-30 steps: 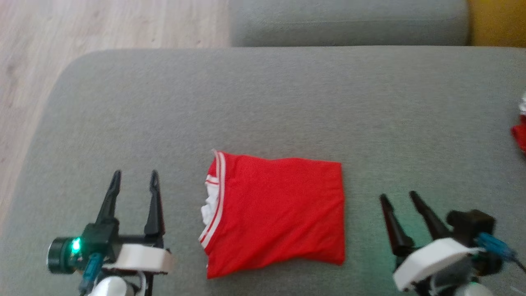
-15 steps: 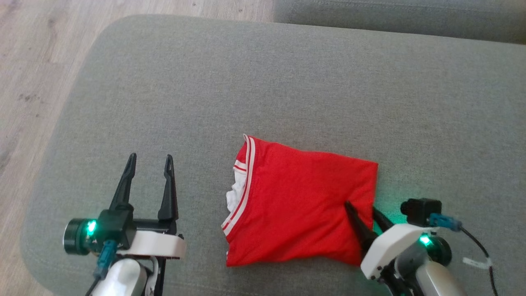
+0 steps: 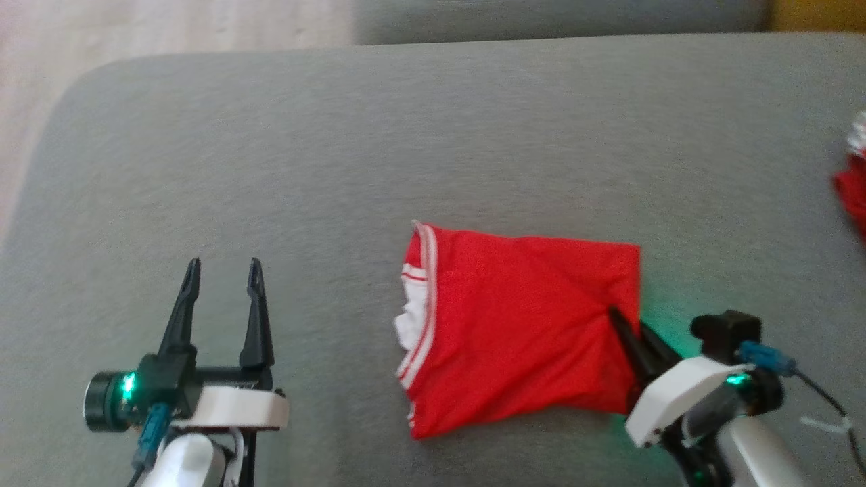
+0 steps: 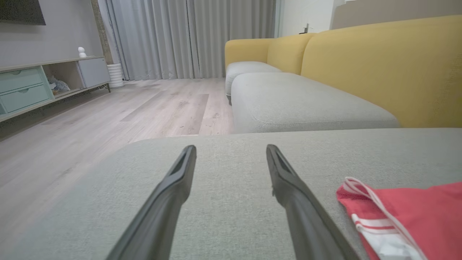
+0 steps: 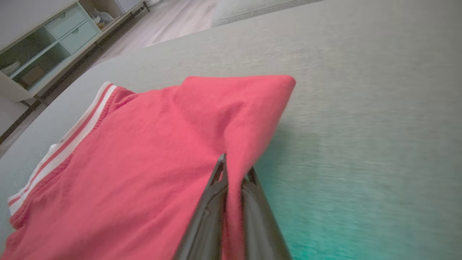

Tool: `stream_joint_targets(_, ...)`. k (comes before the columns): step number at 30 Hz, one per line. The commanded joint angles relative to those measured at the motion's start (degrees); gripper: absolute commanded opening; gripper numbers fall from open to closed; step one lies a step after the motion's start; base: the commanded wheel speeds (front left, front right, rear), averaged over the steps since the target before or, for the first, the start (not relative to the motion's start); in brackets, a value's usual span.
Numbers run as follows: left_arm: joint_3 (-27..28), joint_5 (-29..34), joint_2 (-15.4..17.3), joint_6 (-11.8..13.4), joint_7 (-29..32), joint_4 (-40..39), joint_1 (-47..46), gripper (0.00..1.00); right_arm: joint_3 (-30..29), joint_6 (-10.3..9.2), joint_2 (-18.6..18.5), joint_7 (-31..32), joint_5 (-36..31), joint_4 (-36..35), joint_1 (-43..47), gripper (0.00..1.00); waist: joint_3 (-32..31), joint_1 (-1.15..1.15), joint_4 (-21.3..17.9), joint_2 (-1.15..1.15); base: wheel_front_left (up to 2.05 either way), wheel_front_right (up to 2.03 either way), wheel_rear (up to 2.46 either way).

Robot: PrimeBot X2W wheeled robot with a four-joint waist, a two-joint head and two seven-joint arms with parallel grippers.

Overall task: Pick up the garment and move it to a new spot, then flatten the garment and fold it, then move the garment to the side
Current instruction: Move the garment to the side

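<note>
While the folded red garment lies on the grey cushion, its long axis runs left to right, with the striped collar toward the robot's left. The right gripper clamps the garment's right edge between its fingers. The left gripper stands spread and empty, well to the garment's left.

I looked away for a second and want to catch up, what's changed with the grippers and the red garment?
The right gripper came in from the right onto the right edge of the red garment and shut on it; the cloth now puckers toward the grip. The left gripper stayed open and empty left of the garment, which is still folded on the grey cushion.
</note>
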Motion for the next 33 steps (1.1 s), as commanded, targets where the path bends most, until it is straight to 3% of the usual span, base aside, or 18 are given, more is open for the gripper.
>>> stream_joint_targets(1, 2.61, 0.56, 1.12, 0.60, -0.59, -2.13, -0.59, 1.00, 0.07, -0.04, -1.74, -0.30, -0.67, -1.88, -2.14, 0.00, -0.46, 0.00, -6.10, 0.00, 0.00, 0.00, 0.00)
stream_joint_targets(7, 2.71, 0.37, 0.79, 0.80, -0.59, -3.51, 0.59, 1.00, -2.45, -0.04, -5.88, 0.89, -0.73, -1.68, -5.40, 0.00, -0.10, 0.00, -14.04, 0.00, 0.00, 0.00, 0.00)
stream_joint_targets(12, 1.56, 0.67, 0.08, 0.08, -0.59, -3.65, -1.27, 1.00, -3.40, -0.04, -9.38, 1.69, -0.44, -0.78, -10.50, 0.00, 1.51, 0.00, -16.56, 0.00, 0.00, 0.00, 0.00)
stream_joint_targets(20, -1.05, 2.62, -0.26, -1.55, -0.18, -3.50, -6.74, 1.00, -8.15, -0.04, -16.53, 1.18, -0.64, 2.65, -21.89, 0.00, 7.25, 0.00, -14.56, 0.00, 0.00, 0.00, 0.00)
stream_joint_targets(32, -4.19, 5.52, -0.77, -3.92, -0.01, -2.51, -15.49, 1.00, -25.22, -0.04, -28.19, -0.60, -2.89, 14.83, -31.03, 0.00, 15.95, 0.00, -9.43, 0.00, 0.00, 0.00, 0.00)
stream_joint_targets(33, -4.35, 5.66, -0.79, -4.06, -0.03, -2.42, -15.97, 1.00, -26.31, -0.04, -28.51, -0.58, -3.76, 16.24, -31.19, 0.28, 16.37, 0.00, -9.36, 0.00, 0.00, 0.00, 0.00)
